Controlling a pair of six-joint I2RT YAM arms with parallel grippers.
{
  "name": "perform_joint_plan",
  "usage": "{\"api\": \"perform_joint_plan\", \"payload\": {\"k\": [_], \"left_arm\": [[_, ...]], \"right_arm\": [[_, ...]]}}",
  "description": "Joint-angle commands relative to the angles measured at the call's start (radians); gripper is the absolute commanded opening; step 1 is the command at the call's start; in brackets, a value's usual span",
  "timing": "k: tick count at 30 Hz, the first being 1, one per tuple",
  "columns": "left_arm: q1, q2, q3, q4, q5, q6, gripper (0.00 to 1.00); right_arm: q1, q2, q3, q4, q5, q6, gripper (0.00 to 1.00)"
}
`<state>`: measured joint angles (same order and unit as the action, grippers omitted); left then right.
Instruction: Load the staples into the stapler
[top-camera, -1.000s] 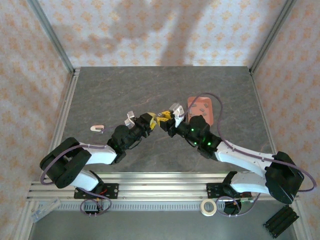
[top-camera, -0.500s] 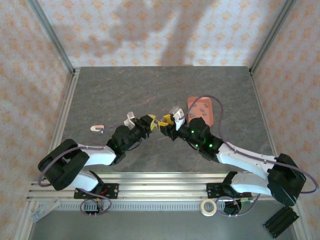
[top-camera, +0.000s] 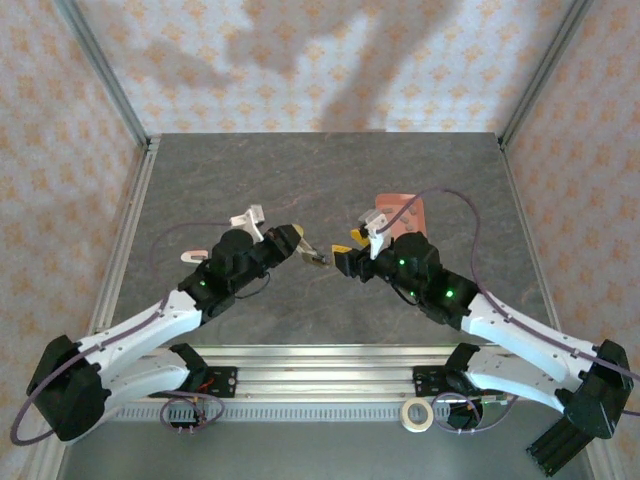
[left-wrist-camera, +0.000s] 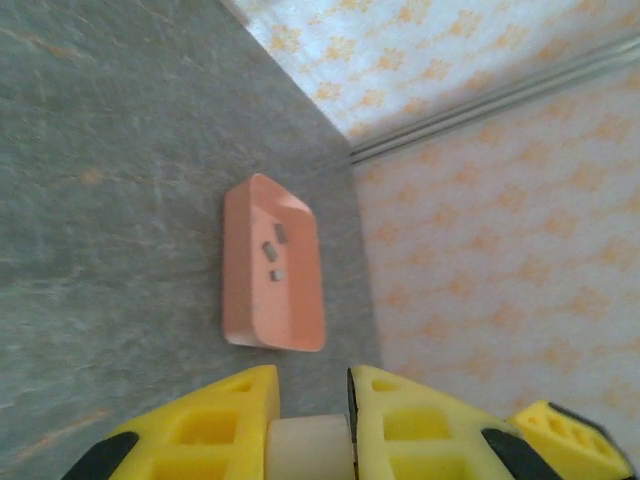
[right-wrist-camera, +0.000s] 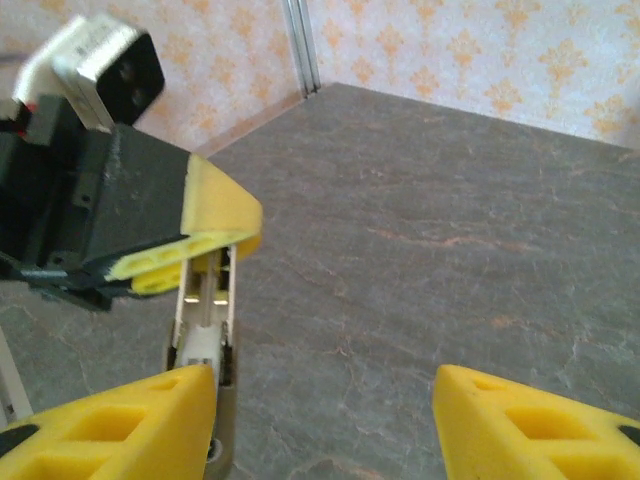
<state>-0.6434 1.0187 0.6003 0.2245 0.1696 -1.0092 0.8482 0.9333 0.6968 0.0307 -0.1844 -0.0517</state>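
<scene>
Top view first: the left arm sweeps in from 8 o'clock, and the left gripper (top-camera: 303, 248) sits at the middle of the table (top-camera: 250, 180), clenched on the stapler (top-camera: 318, 258), which sticks out toward 4 o'clock. The right arm reaches in from 4 o'clock. The right gripper (top-camera: 344, 257) sits just beside the stapler's free end, jaws apart. At 2 o'clock from that gripper lies the pink tray (top-camera: 408, 212), partly hidden behind the wrist. A roll of tape (top-camera: 417, 413) rests on the rail at 5 o'clock.

Over to the left wrist: the left gripper (left-wrist-camera: 312, 400) is at 6 o'clock, its two yellow fingers (left-wrist-camera: 215, 425) squeezed tight on a pale block, the stapler (left-wrist-camera: 310, 445). Above it at 12 o'clock, the tray (left-wrist-camera: 240, 300) lies flat on the table near the wall, and the staples (left-wrist-camera: 277, 273) are a few small grey strips inside it. There's a yellow fingertip of the other arm at 4 o'clock.

Now the right wrist: the right gripper (right-wrist-camera: 322, 400) is released, with nothing held between its widely spread fingers (right-wrist-camera: 540, 420). At 9 o'clock the left gripper (right-wrist-camera: 205, 235) pinches the stapler (right-wrist-camera: 203, 320), metal channel facing up. The stapler's lower end runs just beside the finger on the left. I cannot tell if they touch.
</scene>
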Motion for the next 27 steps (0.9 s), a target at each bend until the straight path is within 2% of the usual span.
{"api": "perform_joint_plan", "payload": {"k": [1,5,10,17,27], "left_arm": [[0.001,-0.007,0.065,-0.258,-0.021,0.219,0.19],[0.001,0.006,0.106,-0.308,0.005,0.268,0.20],[0.000,0.034,0.138,-0.340,0.075,0.295,0.21],[0.001,0.027,0.137,-0.343,0.061,0.349,0.22],[0.001,0.058,0.154,-0.326,0.081,0.353,0.22]], "right_arm": [[0.003,0.019,0.051,-0.116,-0.041,0.006,0.59],[0.003,0.086,0.076,-0.119,-0.077,0.001,0.63],[0.003,0.191,0.095,-0.016,-0.148,0.019,0.70],[0.003,0.294,0.176,-0.002,-0.297,0.118,0.72],[0.003,0.334,0.176,-0.053,-0.322,0.278,0.72]]}}
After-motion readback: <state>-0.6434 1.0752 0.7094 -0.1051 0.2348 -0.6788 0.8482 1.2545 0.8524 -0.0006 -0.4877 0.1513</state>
